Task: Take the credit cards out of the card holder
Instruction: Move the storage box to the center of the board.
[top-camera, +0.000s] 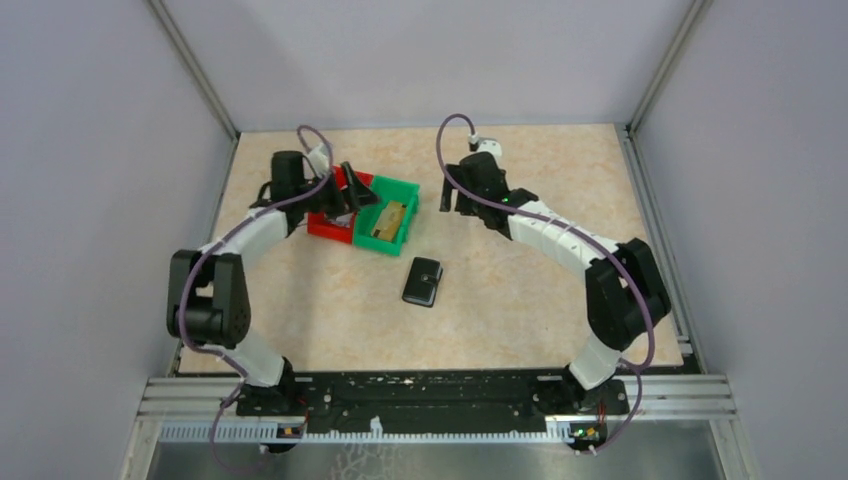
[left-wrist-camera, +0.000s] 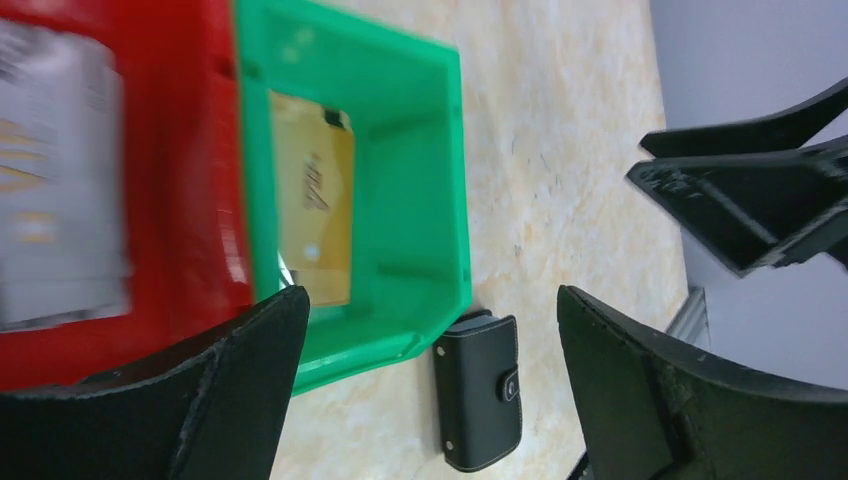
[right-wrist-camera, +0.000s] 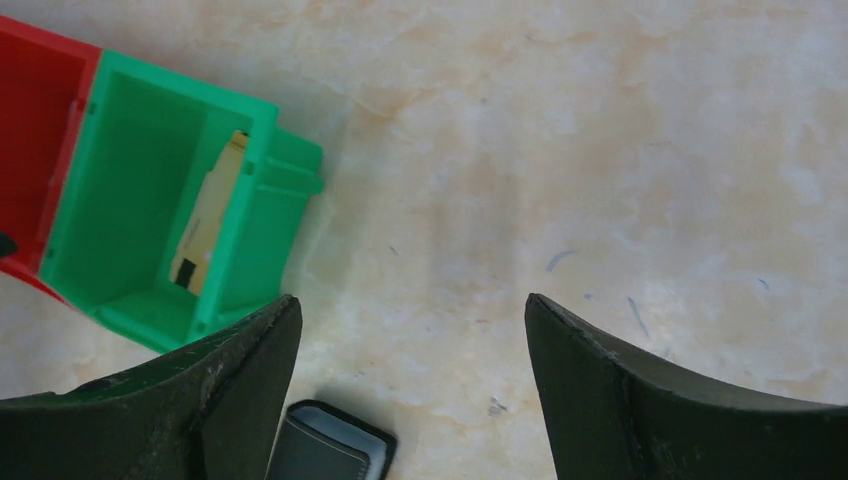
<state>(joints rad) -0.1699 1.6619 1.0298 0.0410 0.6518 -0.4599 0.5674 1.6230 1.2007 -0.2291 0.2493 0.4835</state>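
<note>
The black card holder (top-camera: 423, 282) lies closed on the table, its strap tab snapped, just in front of the green bin (top-camera: 398, 192). It also shows in the left wrist view (left-wrist-camera: 478, 390) and partly in the right wrist view (right-wrist-camera: 330, 450). A gold card (top-camera: 390, 220) lies in the green bin (left-wrist-camera: 420, 180), and a silvery grey packet (left-wrist-camera: 60, 180), blurred, lies in the red bin (left-wrist-camera: 190, 150). No black card shows. My left gripper (top-camera: 352, 192) is open and empty above the two bins. My right gripper (top-camera: 450, 200) is open and empty over bare table right of the green bin.
The red bin (top-camera: 322, 226) and green bin stand side by side at the left middle of the table. Grey walls with metal posts close the back and sides. The right gripper's fingers (left-wrist-camera: 750, 200) show at the right of the left wrist view.
</note>
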